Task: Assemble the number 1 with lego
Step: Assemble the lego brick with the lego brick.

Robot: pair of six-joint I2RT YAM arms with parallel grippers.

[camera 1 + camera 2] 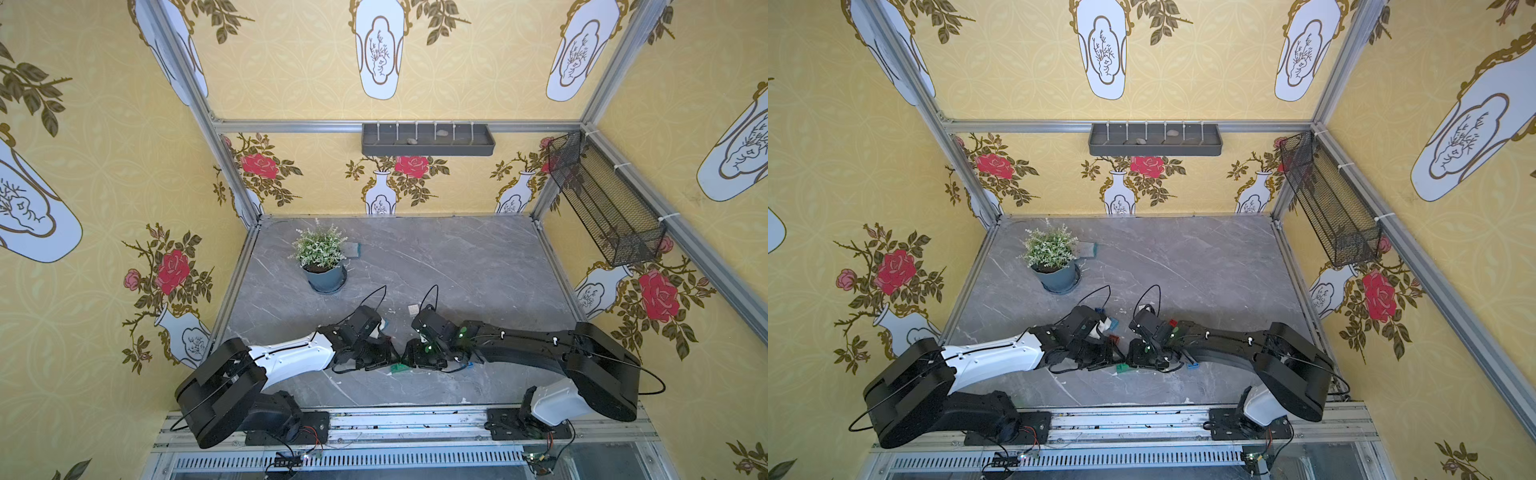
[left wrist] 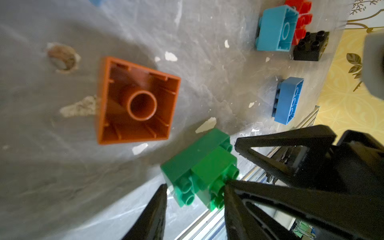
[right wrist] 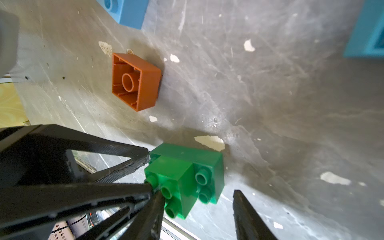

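I have both arms crowded onto one piece. A long green studded plastic brick with a square green plastic brick pressed onto it sits between the fingers of both grippers. Its studs look turned back toward the wrists rather than up.

The right gripper straddles the pair, moderately wide. One finger touches the square brick's studs, while bare grey marbled counter shows between the other finger and the long brick, so it holds nothing. The left gripper comes in from the opposite side at a middling spread, tips against the pair. I cannot tell whether it truly clamps.

I see three risks:
- **Fingers colliding:** the two sets of fingers nearly meet, so closing either one could jam them together.
- **Slipping on the studs:** a squeeze on round studs instead of flat walls could twist the pair out or pop the square brick off.
- **Falling off the edge:** the counter's front edge lies some way behind the fingertips, so only a long push could send the pair over.

Beyond the fingertips, an orange-brown square plastic brick lies hollow side up. It would need flipping before it can stack. A light blue square brick, a black square brick and a blue long brick wait farther out on the right gripper's side.

I can read no brand, label or lettering anywhere.
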